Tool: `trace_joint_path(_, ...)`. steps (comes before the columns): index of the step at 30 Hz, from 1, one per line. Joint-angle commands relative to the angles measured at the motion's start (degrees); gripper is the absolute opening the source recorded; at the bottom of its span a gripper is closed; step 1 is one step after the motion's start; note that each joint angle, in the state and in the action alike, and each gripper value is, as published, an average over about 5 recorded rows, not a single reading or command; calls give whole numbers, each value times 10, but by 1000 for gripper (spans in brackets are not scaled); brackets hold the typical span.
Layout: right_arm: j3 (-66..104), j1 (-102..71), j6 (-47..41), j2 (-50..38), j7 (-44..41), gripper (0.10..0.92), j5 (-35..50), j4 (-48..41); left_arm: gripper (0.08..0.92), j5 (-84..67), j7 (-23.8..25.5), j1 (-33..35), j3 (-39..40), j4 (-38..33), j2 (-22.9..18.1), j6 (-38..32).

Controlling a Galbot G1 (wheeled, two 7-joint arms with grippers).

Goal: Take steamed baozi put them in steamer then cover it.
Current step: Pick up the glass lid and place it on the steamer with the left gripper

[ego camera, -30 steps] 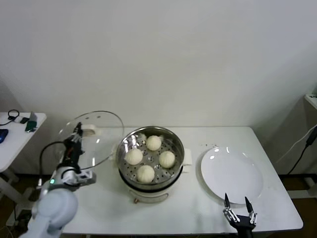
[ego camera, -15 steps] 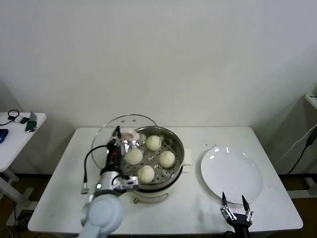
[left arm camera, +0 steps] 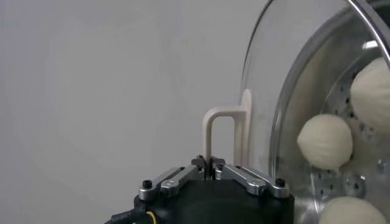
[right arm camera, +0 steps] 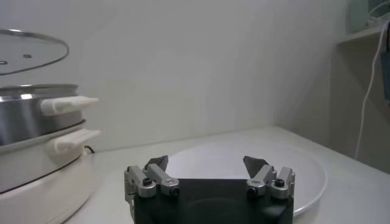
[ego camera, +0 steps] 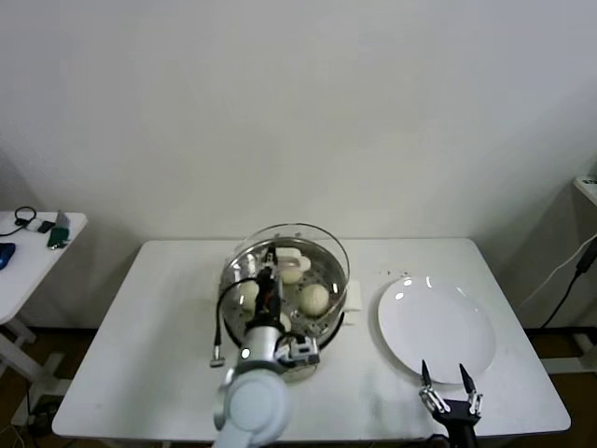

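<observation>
Four cream-white dough buns (ego camera: 315, 299) fill the shiny steel steamer (ego camera: 331, 271); left gripper (left arm camera: 209, 163) fingers pinch the clear glass lid (ego camera: 297, 231) overhead for covering, right gripper (right arm camera: 207, 165) spread.

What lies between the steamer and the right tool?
The white plate lies between the steamer and the right tool, shown in the head view.

White rounded left arm with black cable, black-bodied hands (right arm camera: 206, 163) with silver screw-fastened finger links.
</observation>
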Motion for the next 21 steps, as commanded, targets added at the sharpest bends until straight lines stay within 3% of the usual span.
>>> trace_joint_path(1, 6, -3, -10, -6, -2, 823, -8, 14, 140, 55, 8, 16, 25, 18, -38, -4)
trace_joint_path(21, 14, -12, -6, -8, -4, 823, -4, 21, 140, 59, -19, 27, 1, 46, -18, -13)
